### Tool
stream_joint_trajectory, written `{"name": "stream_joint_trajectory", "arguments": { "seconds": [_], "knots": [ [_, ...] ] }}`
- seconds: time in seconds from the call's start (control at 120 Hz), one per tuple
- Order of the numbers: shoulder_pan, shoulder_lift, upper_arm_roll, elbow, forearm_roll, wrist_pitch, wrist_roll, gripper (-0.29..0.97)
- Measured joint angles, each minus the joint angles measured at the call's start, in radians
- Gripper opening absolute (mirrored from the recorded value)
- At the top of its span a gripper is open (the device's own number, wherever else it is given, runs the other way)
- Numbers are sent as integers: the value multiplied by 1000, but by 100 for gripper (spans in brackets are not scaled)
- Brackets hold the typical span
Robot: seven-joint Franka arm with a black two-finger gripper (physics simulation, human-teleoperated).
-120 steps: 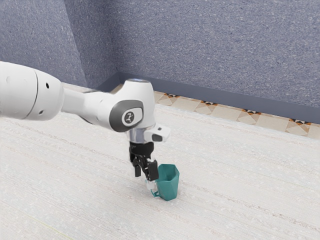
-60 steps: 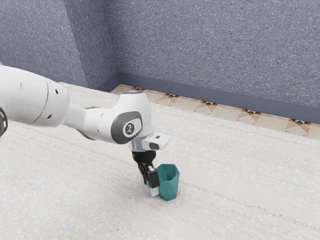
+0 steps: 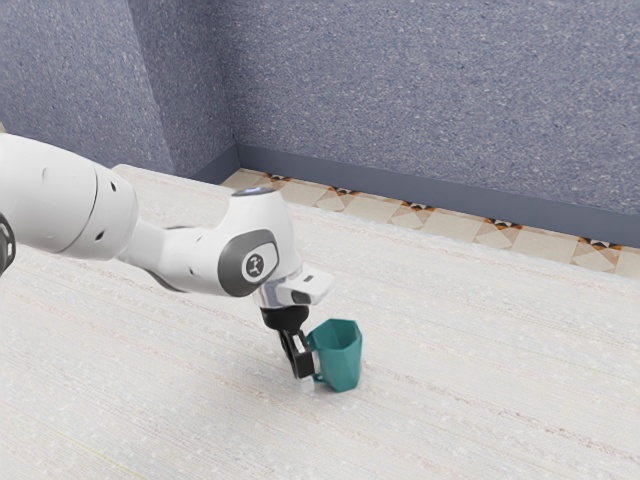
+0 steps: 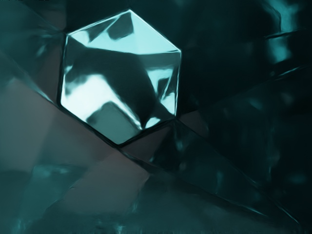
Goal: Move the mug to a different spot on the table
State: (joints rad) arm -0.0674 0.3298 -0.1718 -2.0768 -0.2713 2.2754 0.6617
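Speckled blue-grey walls [image 3: 400,90], patterned tile floor [image 3: 452,221].

I see soft, even light in the exterior view; the arm [image 3: 180,245] throws only a faint shadow on the pale bench [image 3: 480,330]. The wrist view is dim, with white glare on the inner floor of the mug [image 4: 122,83].

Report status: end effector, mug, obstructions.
End effector shut on mug at its handle side. Mug tilted, low at the table. No obstruction seen nearby.
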Motion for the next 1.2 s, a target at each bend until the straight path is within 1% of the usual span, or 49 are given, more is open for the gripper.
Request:
{"name": "stream_joint_trajectory", "arguments": {
  "seconds": [0.142,0.192,0.325,0.375,0.542,0.675,0.833,0.917,1.108,1.2],
  "knots": [
    [0,-1,0,-7,-25,13,16,14],
    [0,-1,0,-8,-33,16,20,13],
    [0,-3,0,-8,-61,48,31,7],
    [0,-5,0,-9,-68,65,34,7],
    [0,-36,1,-45,-77,149,40,3],
    [0,-95,5,-105,-121,236,39,-2],
    [-1,-181,49,-208,-199,381,35,-5],
    [-5,-205,97,-247,-231,454,33,-6],
    [-3,-216,183,-312,-265,573,39,-7],
    [-4,-193,239,-321,-271,607,48,-8]
  ]
}}
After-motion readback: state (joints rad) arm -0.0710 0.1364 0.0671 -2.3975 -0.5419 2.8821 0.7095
